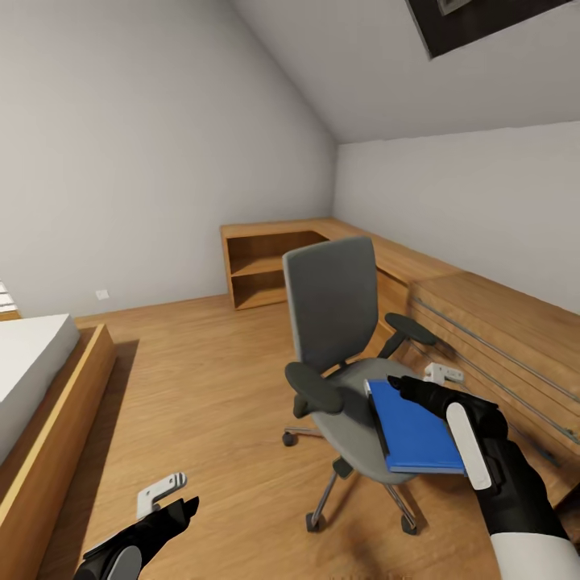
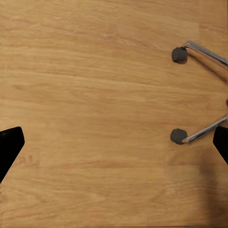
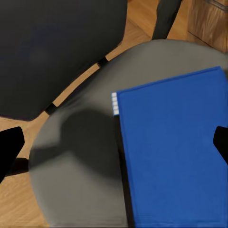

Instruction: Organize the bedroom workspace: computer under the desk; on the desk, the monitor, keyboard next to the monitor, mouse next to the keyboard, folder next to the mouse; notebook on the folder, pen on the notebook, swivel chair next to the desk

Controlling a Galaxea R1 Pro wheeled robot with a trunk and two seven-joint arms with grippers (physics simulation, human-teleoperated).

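Both arms are glossy black with white panels, ending in tapered black fingers (image 1: 400, 383).

I see the folder (image 1: 419, 431) lying on the swivel chair (image 1: 334, 322) seat, right side; low shelving (image 1: 266, 270) behind the chair, bed (image 1: 32, 379) far left.

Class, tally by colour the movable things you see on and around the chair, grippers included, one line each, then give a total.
Grey: 1, the grey-seated swivel chair with chrome base
Blue: 1, the bright blue rectangular folder lying on its seat
Black: 2, the left gripper and the right gripper
Total: 4
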